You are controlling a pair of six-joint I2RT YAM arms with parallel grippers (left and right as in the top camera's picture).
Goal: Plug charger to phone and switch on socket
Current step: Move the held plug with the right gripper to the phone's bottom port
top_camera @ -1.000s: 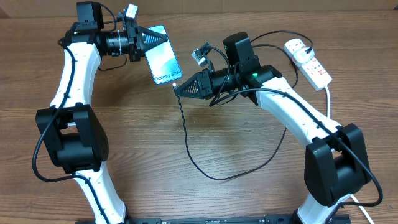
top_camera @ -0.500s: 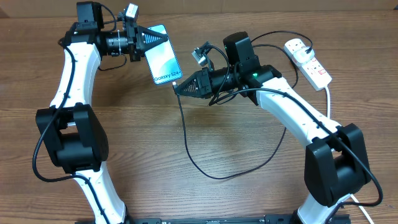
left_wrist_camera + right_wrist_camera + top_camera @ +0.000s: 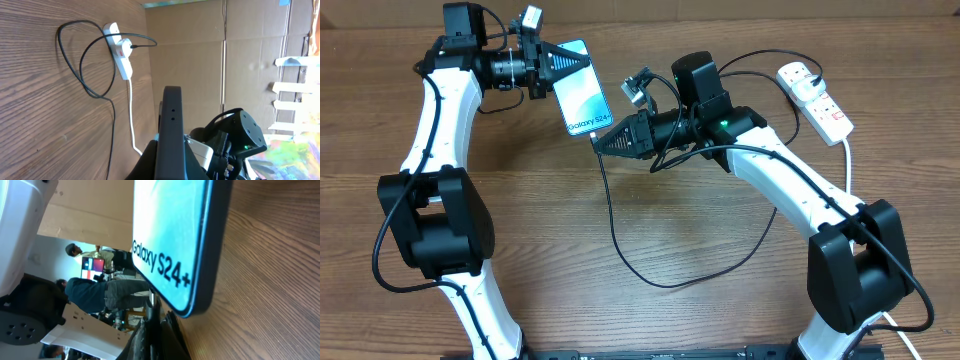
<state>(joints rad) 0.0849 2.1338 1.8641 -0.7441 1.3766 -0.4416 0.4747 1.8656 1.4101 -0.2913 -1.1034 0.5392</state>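
- The phone [image 3: 582, 100] was held above the desk [image 3: 550, 250] in the upper left-centre of the overhead view. Its cyan screen was turned upward and its lettered end pointed to the lower right.
- The left hand [image 3: 567, 63] was pressed together on the phone's upper end. In the left wrist view the phone was shown edge-on as a dark upright bar at the bottom centre.
- The right hand [image 3: 603, 143] was closed in a pinch on the connector end of the charger [image 3: 670, 286], just beside the phone's lower edge. Whether the connector was seated in the port could not be told.
- In the right wrist view the "Galaxy S24+" end filled the upper frame, and the dark fingertips [image 3: 145, 335] were found just left of its lower corner.
- From the right hand the thin black cable was hung down to the desk, looped across the lower centre and lost from view beneath the right arm [image 3: 790, 185].
- The socket [image 3: 815, 98] was laid at the upper right, well apart from both hands, with the right arm stretched between it and the phone.
- A white plug [image 3: 131, 46] was seated in one outlet, and a white cord [image 3: 847, 160] was led away toward the lower right.
- A cardboard wall [image 3: 200, 50] was seen behind the desk.
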